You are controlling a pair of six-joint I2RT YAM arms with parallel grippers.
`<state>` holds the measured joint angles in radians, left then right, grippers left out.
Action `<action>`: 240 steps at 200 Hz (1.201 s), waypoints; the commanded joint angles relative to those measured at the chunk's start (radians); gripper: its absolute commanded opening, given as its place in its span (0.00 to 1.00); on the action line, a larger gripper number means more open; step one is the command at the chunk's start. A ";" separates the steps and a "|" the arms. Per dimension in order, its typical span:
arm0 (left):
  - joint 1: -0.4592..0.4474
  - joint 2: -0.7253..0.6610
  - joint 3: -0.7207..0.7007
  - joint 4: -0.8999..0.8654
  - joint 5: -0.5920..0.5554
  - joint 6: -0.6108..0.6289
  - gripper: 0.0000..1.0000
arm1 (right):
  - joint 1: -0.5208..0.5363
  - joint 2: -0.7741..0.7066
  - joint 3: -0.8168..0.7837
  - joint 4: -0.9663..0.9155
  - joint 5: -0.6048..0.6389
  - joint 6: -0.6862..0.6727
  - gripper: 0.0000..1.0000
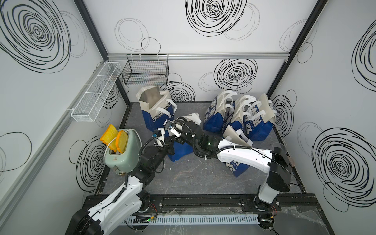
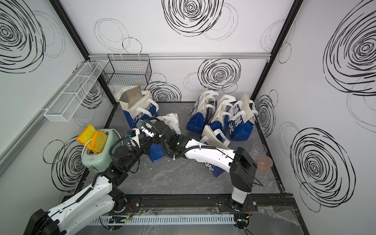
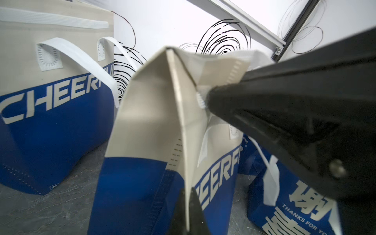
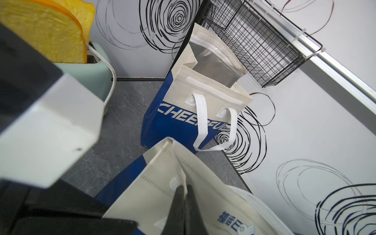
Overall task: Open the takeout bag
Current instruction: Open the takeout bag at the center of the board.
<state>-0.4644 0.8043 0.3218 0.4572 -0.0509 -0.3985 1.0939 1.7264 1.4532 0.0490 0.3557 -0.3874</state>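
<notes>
Grey marbled tabletop [image 1: 193, 179] under takeout bag [image 1: 181, 151], white swirl-marked walls [image 1: 193, 67] around

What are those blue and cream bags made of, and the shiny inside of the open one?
The takeout bag looks like matte non-woven fabric: soft creases, dotted pressed seams. The open bag's lining looks like silvery foil, probably insulating: dull metallic sheen.

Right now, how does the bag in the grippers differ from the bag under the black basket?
The held bag has a closed mouth; the corner bag gapes, showing silver lining. The left gripper and right gripper pinch the held bag's fabric; the corner bag stands free, untouched. Both are blue and cream with white handles and CHEERFUL lettering.
</notes>
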 commanded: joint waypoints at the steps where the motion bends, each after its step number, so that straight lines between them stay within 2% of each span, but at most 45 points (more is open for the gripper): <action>1: 0.006 0.029 -0.027 -0.150 -0.102 -0.023 0.00 | -0.075 -0.060 0.068 0.004 0.106 0.025 0.00; 63: -0.001 0.129 -0.049 -0.184 -0.215 -0.085 0.00 | -0.078 -0.023 0.160 0.049 0.159 -0.093 0.00; 124: -0.003 0.177 -0.055 -0.164 -0.246 -0.076 0.00 | -0.079 0.020 0.272 0.058 0.155 -0.192 0.00; 148: -0.003 0.175 -0.053 -0.152 -0.234 -0.073 0.00 | -0.076 0.025 0.272 0.041 0.132 -0.235 0.00; 168: -0.003 0.157 -0.053 -0.142 -0.227 -0.071 0.00 | -0.072 0.000 0.224 -0.001 0.064 -0.216 0.00; 187: -0.003 0.138 -0.050 -0.137 -0.222 -0.068 0.00 | -0.053 -0.025 0.152 -0.022 0.055 -0.202 0.00; 203: -0.002 0.125 -0.041 -0.145 -0.221 -0.069 0.00 | -0.041 -0.041 0.117 -0.056 0.068 -0.156 0.27; 220: -0.002 0.110 -0.029 -0.150 -0.220 -0.072 0.00 | -0.026 -0.065 0.068 -0.071 0.091 -0.110 0.43; 228: -0.001 0.106 -0.022 -0.151 -0.219 -0.074 0.00 | -0.019 -0.083 0.038 -0.062 0.107 -0.095 0.48; 240: -0.001 0.101 -0.011 -0.157 -0.219 -0.074 0.00 | -0.012 -0.115 -0.015 -0.033 0.122 -0.071 0.49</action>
<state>-0.4713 0.9081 0.3115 0.4198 -0.2493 -0.4618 1.0649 1.6966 1.5108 -0.0387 0.4248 -0.5278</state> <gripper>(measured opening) 0.049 0.478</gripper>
